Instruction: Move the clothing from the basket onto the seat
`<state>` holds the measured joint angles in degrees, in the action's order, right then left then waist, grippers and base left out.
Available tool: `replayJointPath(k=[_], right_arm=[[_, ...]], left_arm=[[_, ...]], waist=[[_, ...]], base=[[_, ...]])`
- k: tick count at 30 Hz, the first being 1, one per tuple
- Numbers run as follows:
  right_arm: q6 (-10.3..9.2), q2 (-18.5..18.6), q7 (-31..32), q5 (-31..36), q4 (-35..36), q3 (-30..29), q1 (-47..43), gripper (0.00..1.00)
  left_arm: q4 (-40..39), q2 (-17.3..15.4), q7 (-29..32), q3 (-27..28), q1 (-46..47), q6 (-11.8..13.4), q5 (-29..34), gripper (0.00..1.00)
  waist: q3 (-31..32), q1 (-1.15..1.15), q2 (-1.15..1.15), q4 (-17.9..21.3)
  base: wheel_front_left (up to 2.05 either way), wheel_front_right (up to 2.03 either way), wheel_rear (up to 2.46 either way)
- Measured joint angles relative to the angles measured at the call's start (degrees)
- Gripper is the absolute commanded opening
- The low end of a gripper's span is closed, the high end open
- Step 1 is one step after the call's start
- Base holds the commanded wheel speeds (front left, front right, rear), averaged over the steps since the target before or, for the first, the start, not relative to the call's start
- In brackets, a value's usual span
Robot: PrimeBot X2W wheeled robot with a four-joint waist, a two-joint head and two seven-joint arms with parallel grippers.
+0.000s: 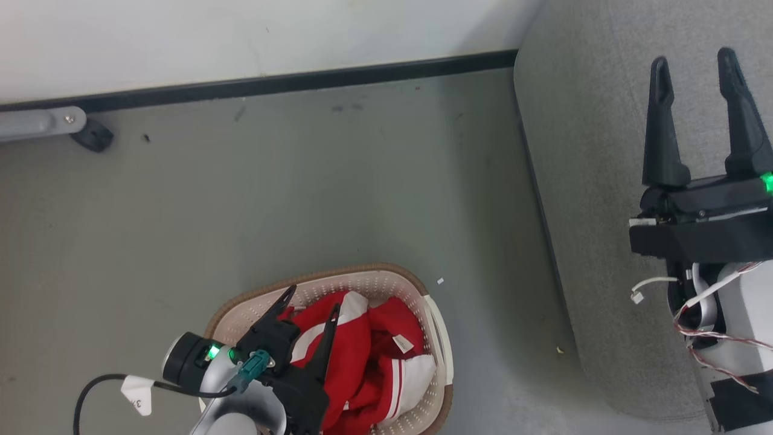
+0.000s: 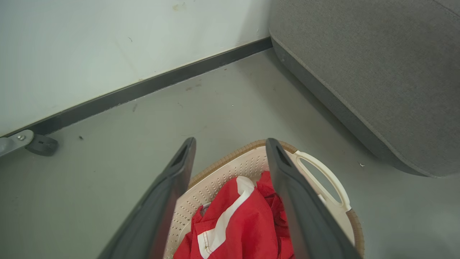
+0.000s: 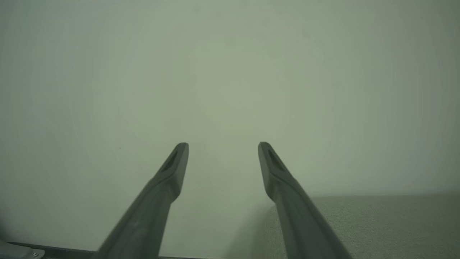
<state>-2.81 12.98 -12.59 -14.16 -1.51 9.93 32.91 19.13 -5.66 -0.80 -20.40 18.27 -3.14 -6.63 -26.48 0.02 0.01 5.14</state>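
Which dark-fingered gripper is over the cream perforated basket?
The left gripper: it hangs open above the basket of red clothing; the right gripper is over the grey fabric seat.

A grey-green floor [image 1: 302, 181] is seen across most of the head view. At twelve o'clock it is met by a pale wall [image 1: 241, 36], and a black skirting strip [image 1: 302, 78] is run along the joint. At nine o'clock a grey metal bar [image 1: 36, 122] is seen touching a black foot [image 1: 92, 136], with a dark speck [image 1: 146, 138] just beside it. Faint scuffs [image 1: 347, 107] are seen near the skirting, and a small white scrap [image 1: 440, 281] is found toward five o'clock.
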Motion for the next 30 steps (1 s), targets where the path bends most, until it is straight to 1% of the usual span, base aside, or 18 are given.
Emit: replayJointPath(k=[5,11,20,23,29,30], right_arm=[[0.35,0.07,0.48,0.01,0.81,0.0,4.35,1.0],[0.8,-0.01,0.98,0.07,1.79,0.44,8.43,1.0],[0.86,-0.2,1.42,0.58,3.74,0.73,14.24,1.0],[0.88,-0.29,1.42,0.89,3.81,0.99,16.04,1.0],[1.14,-0.49,1.34,1.41,3.98,1.52,18.11,1.0],[1.3,-0.51,1.3,1.97,4.1,1.71,18.62,1.0]], left_arm=[[4.11,0.3,0.69,-1.19,3.27,-0.87,0.76,1.0],[8.72,0.45,0.78,-2.09,7.5,-0.98,1.45,1.0],[14.59,0.41,0.77,-2.27,13.46,-1.48,2.91,1.0],[16.75,0.38,0.68,-2.55,14.6,-1.99,3.15,1.0],[19.87,0.38,0.08,-2.82,16.12,-2.01,3.22,1.0],[21.03,0.37,-0.46,-2.8,17.04,-2.43,3.23,1.0]], waist=[[-4.25,0.0,0.0,0.27],[-9.41,0.0,0.0,0.54],[-17.08,0.0,0.0,1.25],[-19.47,0.0,0.01,1.54],[-22.89,-0.01,0.01,2.03],[-23.99,-0.01,0.0,2.21]], base=[[0.0,0.0,0.0],[0.0,0.0,0.0],[0.0,0.0,0.0],[0.0,0.0,0.0],[0.0,0.0,0.0],[0.0,0.0,0.0]])
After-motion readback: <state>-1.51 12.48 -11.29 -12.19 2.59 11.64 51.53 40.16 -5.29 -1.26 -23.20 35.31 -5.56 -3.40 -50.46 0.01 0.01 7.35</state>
